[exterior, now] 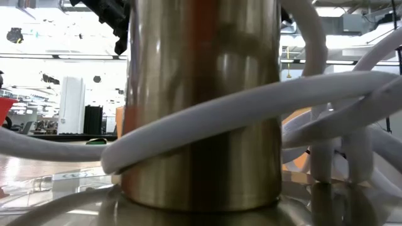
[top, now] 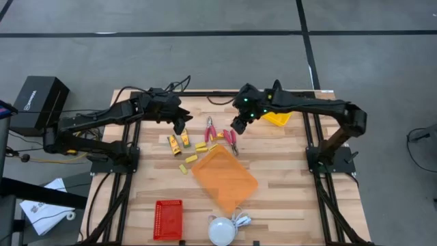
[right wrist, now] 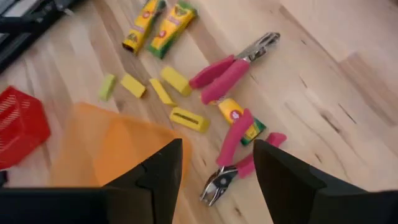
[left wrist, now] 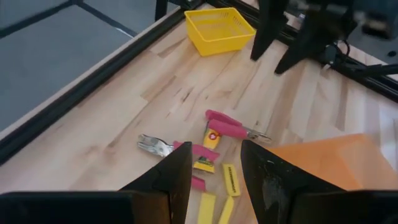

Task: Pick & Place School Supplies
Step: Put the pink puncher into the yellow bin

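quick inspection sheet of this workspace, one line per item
surface: wooden table, bare planks around the items
job's things: two pink-handled tools, crayon packets and small yellow blocks lie loose mid-table, none held
clutter: orange tray, red basket, yellow basket, white dome
grippers: left gripper open above the blocks; right gripper open over the nearer pink tool
cables: white cord beside the dome; thick white cord wraps a metal cylinder that fills the low view
surroundings: black box and papers on the floor at left
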